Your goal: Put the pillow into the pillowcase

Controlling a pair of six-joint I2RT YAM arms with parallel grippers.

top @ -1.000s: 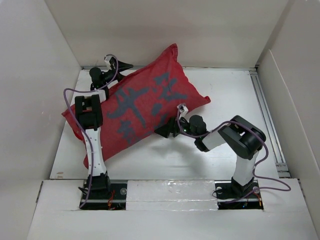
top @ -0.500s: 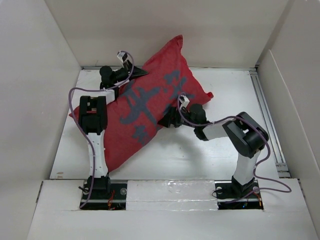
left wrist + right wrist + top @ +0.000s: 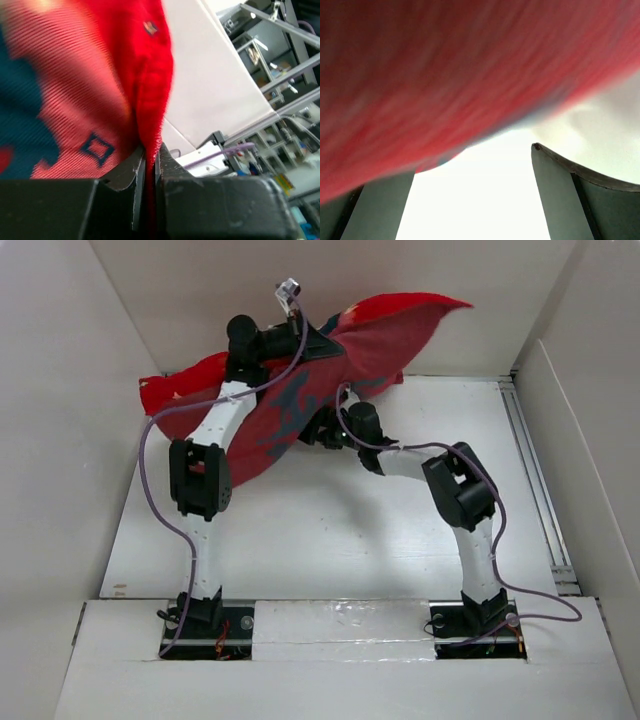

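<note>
Aloft, my left claw [image 3: 150, 152] is pinching the pillowcase [image 3: 385, 335] edge, seemingly to shake the pillow deeper; my right claw [image 3: 472, 165] is gaping wide beneath.

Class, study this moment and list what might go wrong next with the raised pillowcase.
1. The left end effector pinches only a thin fold of the pillowcase, so the hanging fabric may slip free.
2. The right end effector is open beneath the pillowcase and holds nothing, so one grip likely bears everything.
</note>
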